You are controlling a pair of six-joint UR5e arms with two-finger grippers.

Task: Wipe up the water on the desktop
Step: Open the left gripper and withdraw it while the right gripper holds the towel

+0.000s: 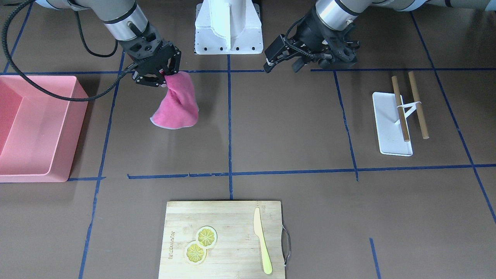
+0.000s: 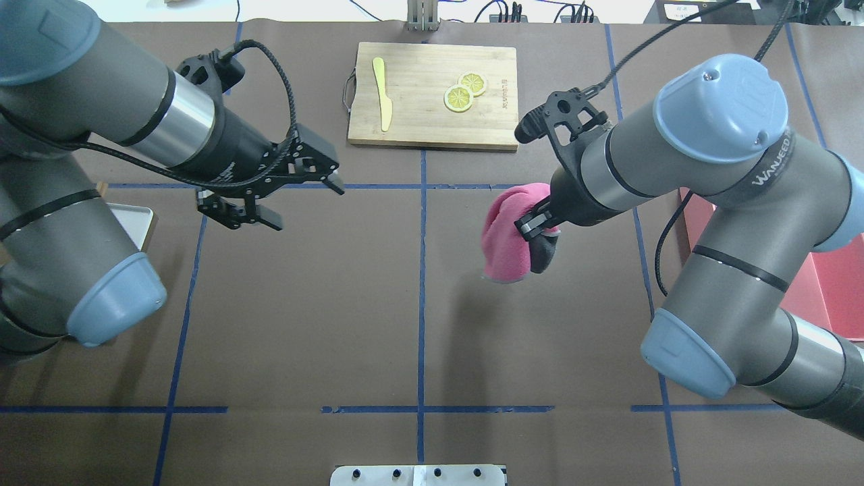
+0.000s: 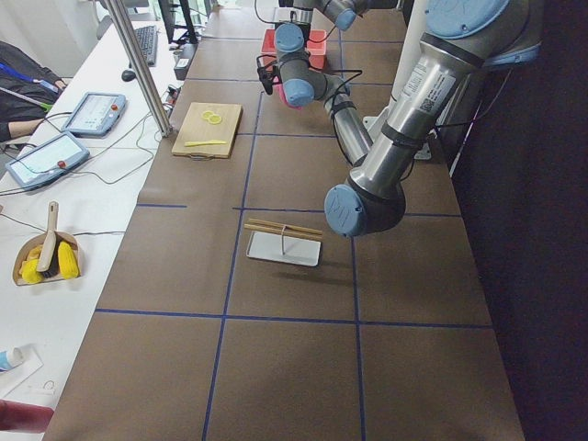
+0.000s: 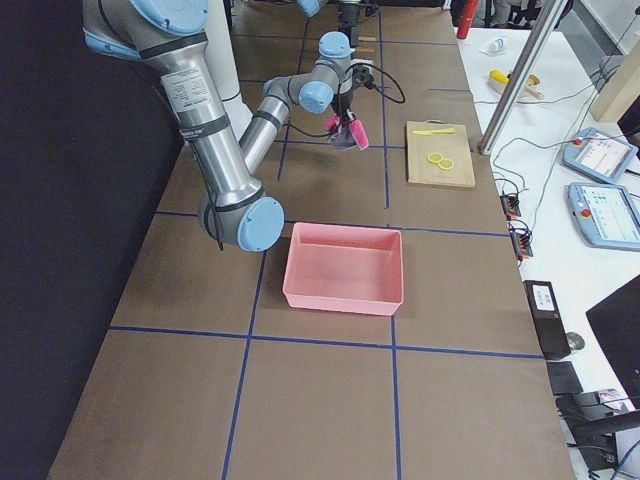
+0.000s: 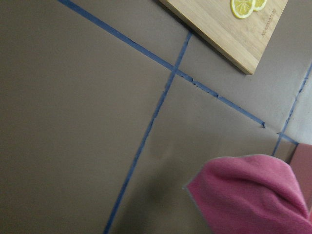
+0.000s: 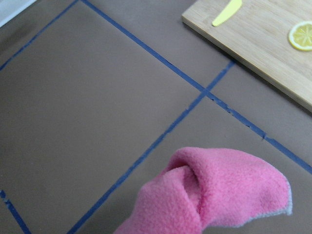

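Note:
The desktop [image 1: 290, 128] is a brown surface marked off by blue tape lines; I see no water on it. My right gripper [image 1: 166, 76] is shut on the top of a pink cloth [image 1: 176, 106], which hangs bunched below it over the desktop. The gripper [image 2: 540, 226] and cloth [image 2: 505, 236] also show in the overhead view, and the cloth in both wrist views [image 5: 253, 195] [image 6: 214, 200]. I cannot tell whether the cloth's lower edge touches the surface. My left gripper [image 2: 307, 208] is open and empty, hovering above the desktop, well apart from the cloth.
A pink bin [image 1: 38, 128] stands on my right side. A wooden cutting board [image 2: 432, 94] with lemon slices and a yellow knife lies at the far middle. A white tray [image 1: 391, 124] with two wooden sticks lies on my left side.

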